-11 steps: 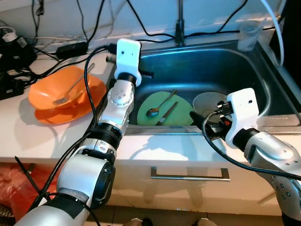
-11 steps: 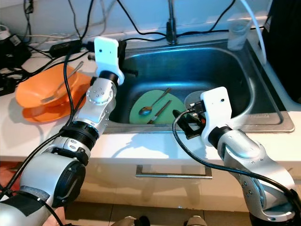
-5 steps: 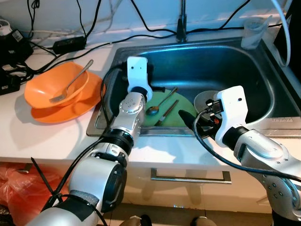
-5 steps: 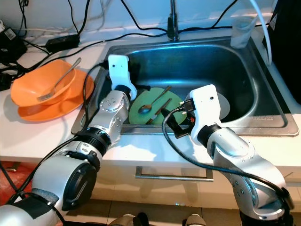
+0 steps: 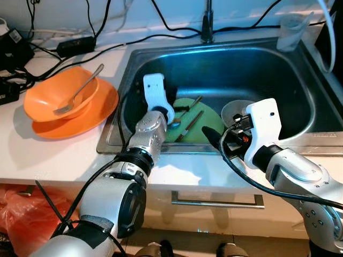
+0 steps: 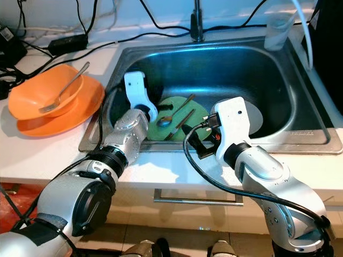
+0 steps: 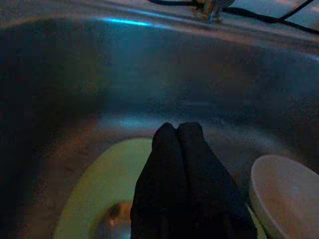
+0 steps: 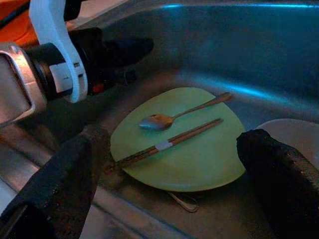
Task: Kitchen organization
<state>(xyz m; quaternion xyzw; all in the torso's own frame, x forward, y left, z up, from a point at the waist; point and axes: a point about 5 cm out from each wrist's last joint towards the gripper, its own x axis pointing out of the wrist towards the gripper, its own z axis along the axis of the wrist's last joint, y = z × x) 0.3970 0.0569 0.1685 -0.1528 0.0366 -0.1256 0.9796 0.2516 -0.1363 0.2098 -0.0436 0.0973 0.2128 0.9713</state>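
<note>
While both arms reach over the front edge of the steel sink [image 5: 300,80], the left gripper [image 7: 178,130] sits at about rim height over the basin, fingers pressed together, tips well above the far-left part of the green plate [image 8: 192,144]; right gripper [image 8: 169,164] hovers at the front rim of the sink with fingers spread wide apart, holding nothing, plate framed between them; green plate lies flat on the sink floor carrying a metal spoon [image 8: 172,115] and a pair of chopsticks [image 8: 167,143], side by side, both angled the same way; another thin utensil pokes out from under the plate's near edge, type unclear; pale round dish [image 5: 236,111] rests on the sink floor just right of the green plate, partly hidden by the right arm; faucet [image 5: 206,21] stands at the back rim; clear plastic cup [image 5: 292,32] at the back-right corner of the sink surround; on the white tabletop [image 5: 48,155] left of the sink, an orange bowl [image 5: 56,96] sits on an orange plate [image 5: 102,107] with a fork [image 5: 80,91] leaning in the bowl; black cables and a power adapter [image 5: 75,45] run along the back.
</note>
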